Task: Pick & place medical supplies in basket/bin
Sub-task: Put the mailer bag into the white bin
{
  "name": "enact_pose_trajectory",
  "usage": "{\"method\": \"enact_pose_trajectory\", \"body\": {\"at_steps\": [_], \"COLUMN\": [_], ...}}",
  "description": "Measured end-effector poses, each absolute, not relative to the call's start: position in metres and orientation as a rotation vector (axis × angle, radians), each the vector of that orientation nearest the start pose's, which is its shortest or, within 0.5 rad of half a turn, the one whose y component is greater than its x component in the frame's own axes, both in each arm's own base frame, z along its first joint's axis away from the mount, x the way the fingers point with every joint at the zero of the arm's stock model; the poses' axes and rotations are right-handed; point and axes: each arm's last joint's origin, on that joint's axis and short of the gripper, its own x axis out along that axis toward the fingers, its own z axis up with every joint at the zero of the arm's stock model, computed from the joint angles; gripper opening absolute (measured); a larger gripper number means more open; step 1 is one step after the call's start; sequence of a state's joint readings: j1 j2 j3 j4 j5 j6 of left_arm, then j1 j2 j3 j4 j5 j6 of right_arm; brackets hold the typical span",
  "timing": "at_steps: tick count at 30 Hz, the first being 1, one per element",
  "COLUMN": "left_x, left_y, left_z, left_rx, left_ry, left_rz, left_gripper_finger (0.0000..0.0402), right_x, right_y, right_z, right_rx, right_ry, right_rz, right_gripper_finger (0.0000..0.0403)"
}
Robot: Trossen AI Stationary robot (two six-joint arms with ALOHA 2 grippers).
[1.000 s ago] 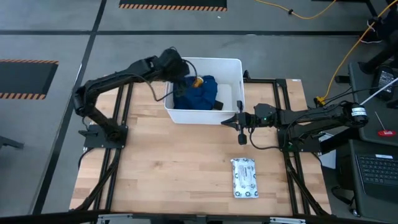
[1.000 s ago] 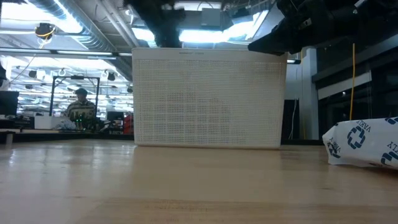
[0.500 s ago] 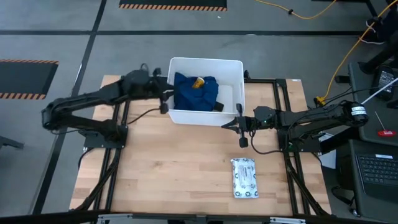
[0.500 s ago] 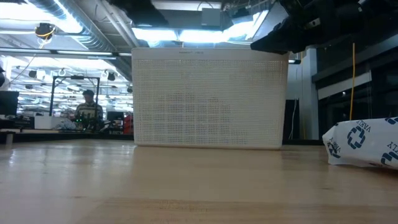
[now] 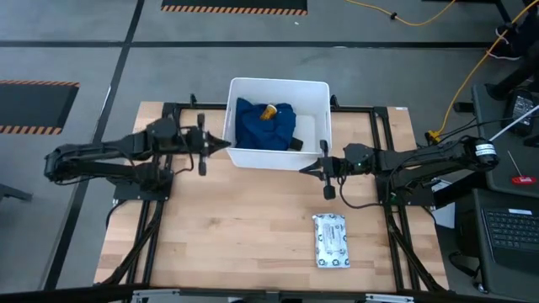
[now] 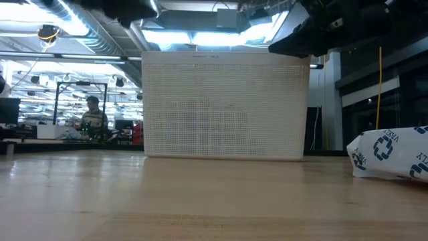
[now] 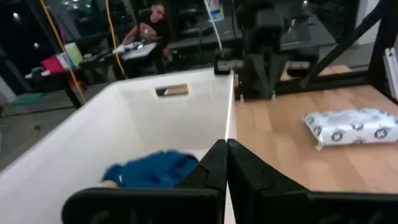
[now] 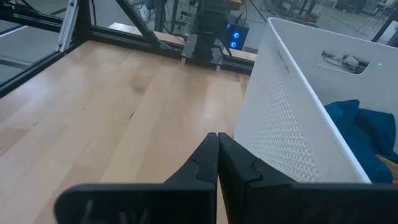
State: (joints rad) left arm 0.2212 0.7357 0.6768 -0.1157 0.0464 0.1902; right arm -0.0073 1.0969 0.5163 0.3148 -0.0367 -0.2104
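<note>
The white bin stands at the table's far middle. In it lie the dark blue cloth, the white-orange bottle on top of the cloth, and the black cylinder at the cloth's near right. The printed packet lies flat on the table, near right. My left gripper is shut and empty, just outside the bin's left wall near its near corner. My right gripper is shut and empty, beside the bin's near right corner.
Black frame rails run along the table's left and right sides. A bare stretch of wood lies between the bin and the near edge, left of the packet. A person sits far off in the room behind.
My left gripper has drawn back from above the bin's left part, toward the table's left and near edges, and now sits outside the left wall. The things in the bin and the packet have stayed put.
</note>
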Motion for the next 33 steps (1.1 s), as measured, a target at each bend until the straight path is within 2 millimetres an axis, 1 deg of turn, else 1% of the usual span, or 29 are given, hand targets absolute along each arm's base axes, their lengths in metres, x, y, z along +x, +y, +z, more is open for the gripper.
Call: {"method": "enact_pose_trajectory", "body": {"at_steps": [3,8,12,14,16,20,22,24,27,30,33], "left_x": [0.163,0.16,0.158,0.158,0.157,0.158,0.158,0.158,0.158,0.158,0.158], "left_y": [0.033,0.029,0.028,0.027,0.026,0.024,0.024,0.023,0.02,0.018,0.016], "left_z": [0.289,0.26,0.242,0.235,0.231,0.228,0.228,0.229,0.229,0.229,0.229], "left_rx": [0.162,0.158,0.086,0.061,0.04,0.039,0.039,0.04,0.044,0.043,0.043], "left_ry": [0.148,0.067,0.042,0.05,0.044,0.052,0.052,0.044,0.036,0.04,0.045], "left_rz": [0.15,0.142,0.137,0.132,0.125,0.112,0.111,0.106,0.091,0.078,0.066], "left_gripper_finger": [0.0003,0.0002,0.0003,0.0002,0.0002,0.0003,0.0002,0.0002,0.0003,0.0002,0.0002], "right_x": [0.231,0.232,0.23,0.229,0.232,0.234,0.233,0.23,0.226,0.227,0.227], "right_y": [0.0,0.007,0.014,0.016,0.021,0.037,0.044,0.051,0.063,0.078,0.097], "right_z": [0.231,0.236,0.246,0.252,0.261,0.279,0.289,0.296,0.3,0.303,0.298], "right_rx": [-0.193,-0.19,-0.259,-0.26,-0.238,-0.237,-0.24,-0.224,-0.2,-0.152,-0.116], "right_ry": [0.29,0.405,0.513,0.553,0.522,0.463,0.466,0.506,0.594,0.647,0.734], "right_rz": [0.028,-0.072,-0.182,-0.208,-0.17,-0.036,-0.007,-0.017,-0.06,-0.058,-0.038], "right_gripper_finger": [0.0008,0.0008,0.0008,0.0008,0.0008,0.0008,0.0008,0.0005,0.0003,0.0002,0.0002]}}
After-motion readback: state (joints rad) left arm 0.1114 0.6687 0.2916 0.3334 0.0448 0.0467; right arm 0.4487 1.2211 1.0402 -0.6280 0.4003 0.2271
